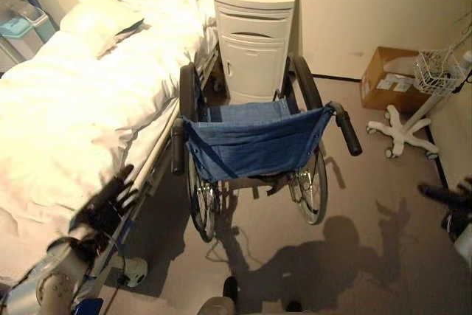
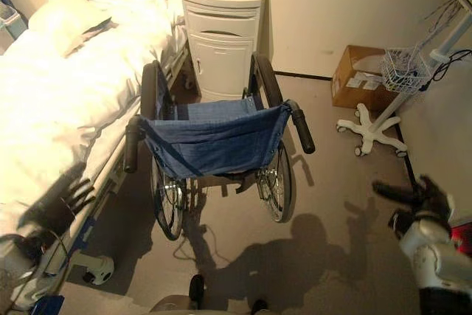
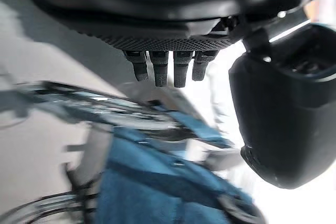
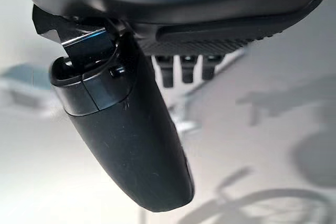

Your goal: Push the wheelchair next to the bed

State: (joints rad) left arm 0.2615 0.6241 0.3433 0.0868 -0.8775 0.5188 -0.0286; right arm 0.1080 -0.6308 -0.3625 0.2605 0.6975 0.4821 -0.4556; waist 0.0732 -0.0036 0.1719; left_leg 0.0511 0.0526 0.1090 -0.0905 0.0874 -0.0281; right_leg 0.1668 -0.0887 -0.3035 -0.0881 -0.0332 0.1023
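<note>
Wheelchair (image 1: 254, 142), blue sling seat and back, stands alongside the bed (image 1: 74, 101), its left wheel close against the bed frame, front facing the white bedside cabinet (image 1: 254, 35). Both push handles free. Left hand (image 1: 107, 201) low by the bed edge, fingers extended, holding nothing. Right hand (image 2: 417, 197) well apart to the right above the floor, fingers spread, empty. Cardboard box (image 1: 387, 79) and wheeled stand (image 1: 405, 127) by the wall.

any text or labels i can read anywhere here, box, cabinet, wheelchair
None can be read.
Box: a pale label on top, its print too small and blurred to read.
Cabinet: no print seen.
Wheelchair: no print seen on its blue seat cloth.
</note>
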